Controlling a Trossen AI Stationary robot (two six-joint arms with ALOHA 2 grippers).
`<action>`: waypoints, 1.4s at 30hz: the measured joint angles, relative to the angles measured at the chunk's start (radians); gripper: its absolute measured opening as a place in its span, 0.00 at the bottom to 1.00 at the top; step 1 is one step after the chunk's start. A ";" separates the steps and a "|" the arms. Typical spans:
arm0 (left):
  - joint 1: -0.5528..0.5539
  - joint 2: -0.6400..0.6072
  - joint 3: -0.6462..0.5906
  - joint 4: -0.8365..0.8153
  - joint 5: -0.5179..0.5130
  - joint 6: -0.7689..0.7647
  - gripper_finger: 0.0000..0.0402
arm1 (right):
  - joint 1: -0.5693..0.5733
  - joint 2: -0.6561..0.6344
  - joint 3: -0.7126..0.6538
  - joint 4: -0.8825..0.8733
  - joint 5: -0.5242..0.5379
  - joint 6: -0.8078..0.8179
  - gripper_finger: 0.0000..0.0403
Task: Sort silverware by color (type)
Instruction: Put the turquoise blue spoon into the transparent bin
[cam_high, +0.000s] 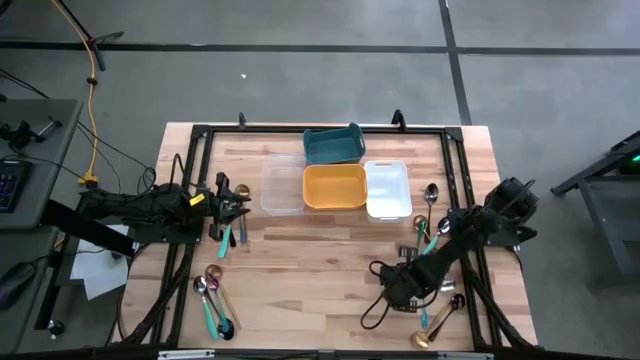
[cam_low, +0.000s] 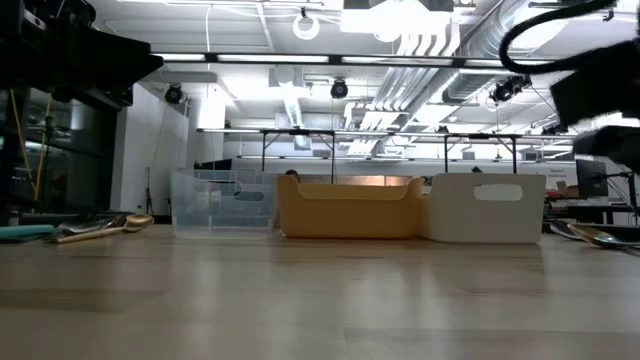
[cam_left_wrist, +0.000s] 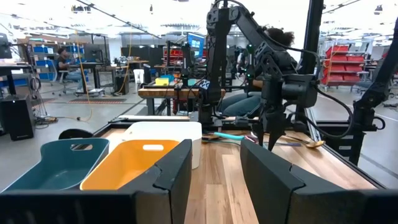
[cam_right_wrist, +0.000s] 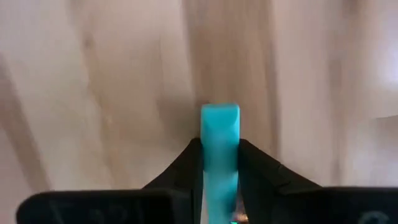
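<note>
Closest to us, in the right wrist view, a flat, smooth teal handle (cam_right_wrist: 219, 146) with a squared end stands pinched between our right gripper's (cam_right_wrist: 219, 186) two dark, matte fingers (cam_right_wrist: 177, 171), clenched on it above pale wood grain. From above, that right gripper (cam_high: 398, 290) sits low over the front right of the slatted wooden table (cam_high: 320, 270), amid scattered silverware (cam_high: 432, 215) of silver, gold and teal. A second cluster of slim spoons (cam_high: 212, 295) lies at the front left. Our left gripper (cam_high: 228, 200) waits at the left edge, its blocky fingers (cam_left_wrist: 171, 177) parted and holding nothing. Across the middle stand four rounded rectangular trays: clear plastic (cam_high: 281, 183), glossy orange (cam_high: 334, 187), white (cam_high: 387, 188), and teal (cam_high: 333, 145) behind them.
</note>
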 joint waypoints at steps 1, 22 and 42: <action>0.000 0.000 0.000 0.000 0.000 0.000 0.33 | -0.002 -0.011 0.016 -0.018 0.002 -0.010 0.17; 0.000 0.000 0.000 0.000 0.000 0.000 0.33 | -0.034 -0.278 -0.010 0.302 0.457 -0.260 0.17; 0.000 0.000 0.000 0.000 0.000 0.000 0.33 | -0.165 -0.403 -0.368 1.342 0.438 -0.670 0.17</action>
